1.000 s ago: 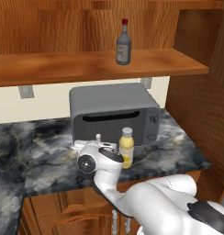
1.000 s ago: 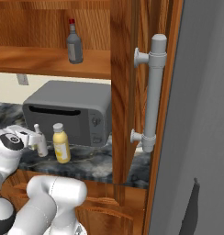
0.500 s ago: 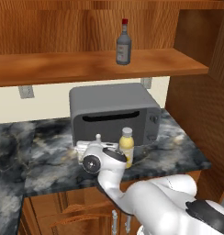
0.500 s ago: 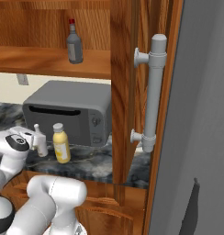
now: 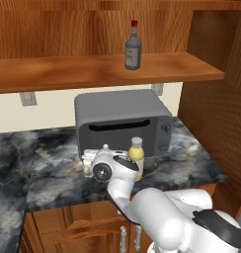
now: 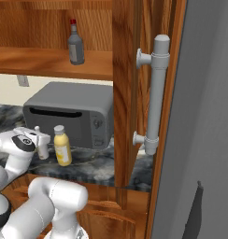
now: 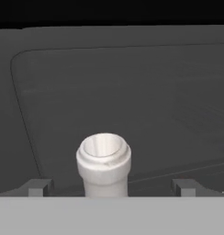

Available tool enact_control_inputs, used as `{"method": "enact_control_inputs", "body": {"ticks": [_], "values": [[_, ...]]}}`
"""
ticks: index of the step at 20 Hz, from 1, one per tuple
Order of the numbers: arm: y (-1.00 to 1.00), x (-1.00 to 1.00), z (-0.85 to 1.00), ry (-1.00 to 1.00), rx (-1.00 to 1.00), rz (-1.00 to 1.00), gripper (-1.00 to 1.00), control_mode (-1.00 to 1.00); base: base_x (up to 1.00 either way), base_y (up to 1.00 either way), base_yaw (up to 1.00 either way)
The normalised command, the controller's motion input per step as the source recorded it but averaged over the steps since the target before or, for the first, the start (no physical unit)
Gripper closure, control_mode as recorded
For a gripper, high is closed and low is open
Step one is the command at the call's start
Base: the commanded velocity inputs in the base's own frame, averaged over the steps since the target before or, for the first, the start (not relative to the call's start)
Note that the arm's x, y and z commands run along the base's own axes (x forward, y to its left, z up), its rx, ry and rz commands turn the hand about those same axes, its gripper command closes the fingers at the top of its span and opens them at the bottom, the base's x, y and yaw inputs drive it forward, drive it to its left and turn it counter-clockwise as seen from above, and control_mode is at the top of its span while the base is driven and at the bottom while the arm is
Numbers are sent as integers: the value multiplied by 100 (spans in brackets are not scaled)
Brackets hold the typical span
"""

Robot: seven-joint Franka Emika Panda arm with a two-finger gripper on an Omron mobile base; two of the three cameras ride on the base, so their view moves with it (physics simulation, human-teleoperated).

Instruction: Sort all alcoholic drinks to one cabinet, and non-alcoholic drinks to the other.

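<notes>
Your gripper [image 7: 109,187], jaws spread wide and empty, straddles the slim white bottle's [image 7: 103,161] upright neck; the yellow juice bottle [image 5: 136,158] stands at three o'clock.

Three bottles: one dark grey bottle [image 5: 133,46], one yellow bottle [image 5: 137,158], one white bottle [image 7: 103,164].
</notes>
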Motion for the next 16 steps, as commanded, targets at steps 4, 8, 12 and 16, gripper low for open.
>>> {"method": "enact_control_inputs", "body": {"ticks": [4,8,12,16], "values": [[0,10,-7,2,0,3,100,-100,0,0,0],[1,1,-5,2,0,1,100,-100,0,0,0],[2,0,0,1,0,0,100,-100,0,0,0],[0,0,0,0,0,0,100,-100,0,0,0]]}}
